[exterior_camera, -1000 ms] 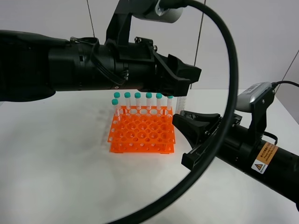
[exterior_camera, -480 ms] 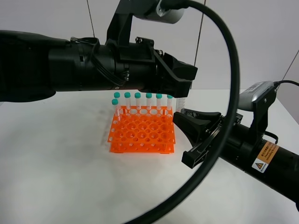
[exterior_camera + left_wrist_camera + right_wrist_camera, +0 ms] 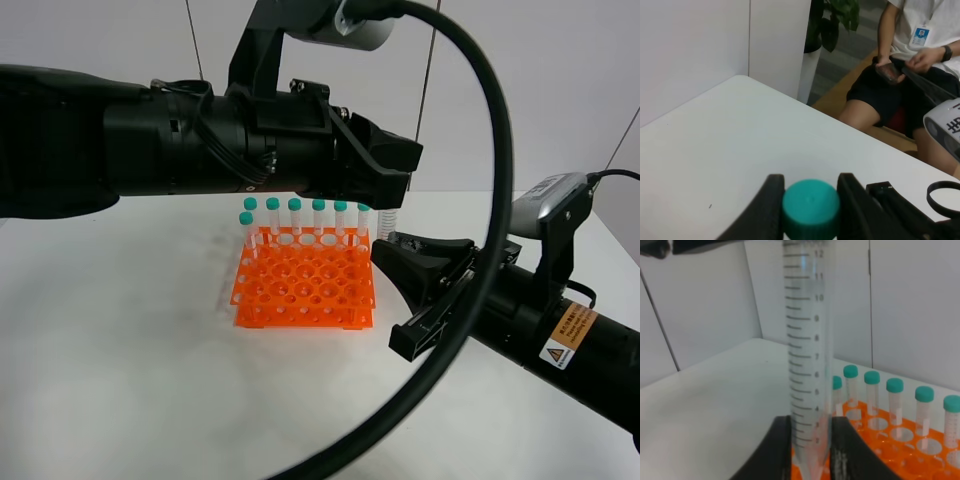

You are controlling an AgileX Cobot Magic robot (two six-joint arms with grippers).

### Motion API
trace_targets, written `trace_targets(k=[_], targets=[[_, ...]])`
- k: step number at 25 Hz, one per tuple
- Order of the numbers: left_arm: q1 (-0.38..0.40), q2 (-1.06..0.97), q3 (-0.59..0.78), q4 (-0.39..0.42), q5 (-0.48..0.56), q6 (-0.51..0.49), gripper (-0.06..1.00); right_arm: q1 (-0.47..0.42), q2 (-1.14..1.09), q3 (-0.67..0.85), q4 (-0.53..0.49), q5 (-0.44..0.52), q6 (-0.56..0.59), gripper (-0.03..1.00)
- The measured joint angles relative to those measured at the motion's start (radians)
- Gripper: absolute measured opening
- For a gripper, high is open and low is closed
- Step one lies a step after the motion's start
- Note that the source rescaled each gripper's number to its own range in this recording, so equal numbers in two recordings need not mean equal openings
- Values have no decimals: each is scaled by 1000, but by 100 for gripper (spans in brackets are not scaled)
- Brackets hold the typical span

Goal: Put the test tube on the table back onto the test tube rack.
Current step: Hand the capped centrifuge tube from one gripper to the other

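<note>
**Holding the tube upright beside the rack**

You had the test tube upright above the table. The left gripper was clenched on its teal cap and the right gripper pinched its tip. The test tube rack stood just beside it, on the left arm's side, with seven capped tubes along its far edge.

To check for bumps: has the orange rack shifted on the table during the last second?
No. The test tube rack stands where it did, at the same spot on the table.
</note>
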Motion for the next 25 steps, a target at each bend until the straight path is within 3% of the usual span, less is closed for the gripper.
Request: trace_targets(k=[1, 3, 5, 7, 15, 25], targets=[[0, 0, 0, 0, -1, 2, 0, 0, 0, 0, 0, -2, -7, 18], [0, 0, 0, 0, -3, 2, 0, 0, 0, 0, 6, -5, -15, 54], [0, 0, 0, 0, -4, 2, 0, 0, 0, 0, 28, -5, -31, 81], [0, 0, 0, 0, -4, 2, 0, 0, 0, 0, 54, -5, -54, 93], [0, 0, 0, 0, -24, 2, 0, 0, 0, 0, 106, 6, -96, 99], [0, 0, 0, 0, -56, 3, 0, 0, 0, 0, 307, 194, -288, 100]])
